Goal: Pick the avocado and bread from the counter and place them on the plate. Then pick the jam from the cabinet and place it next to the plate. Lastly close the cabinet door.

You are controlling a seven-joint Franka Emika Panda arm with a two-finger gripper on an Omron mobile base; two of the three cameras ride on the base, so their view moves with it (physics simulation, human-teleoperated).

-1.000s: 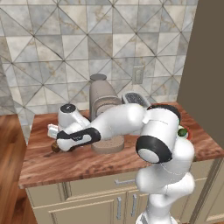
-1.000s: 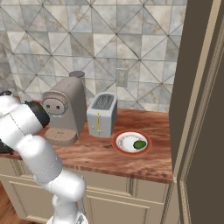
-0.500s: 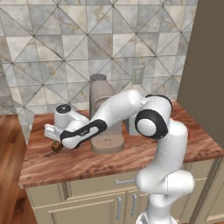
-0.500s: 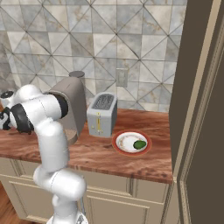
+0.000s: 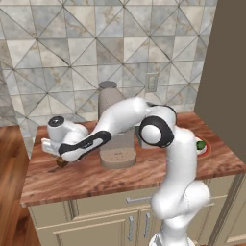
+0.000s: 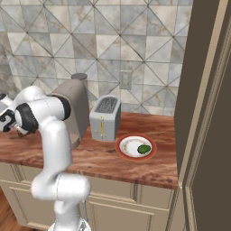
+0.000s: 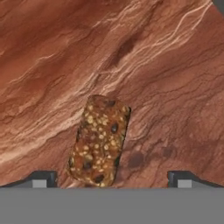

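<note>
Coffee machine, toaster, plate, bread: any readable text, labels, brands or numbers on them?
None readable.
Coffee machine: plain body, no lettering.
Toaster: a yellow mark on the front, no words.
Plate: plain orange-red rim.
Bread: seeds only.
Wall outlet: blank.

A wall of grey-beige triangular marble tiles (image 5: 72, 53) with a pale outlet plate (image 6: 125, 80) at twelve o'clock, wooden plank floor (image 5: 9, 158) at nine o'clock, beige drawer fronts (image 6: 113, 194) at six.
</note>
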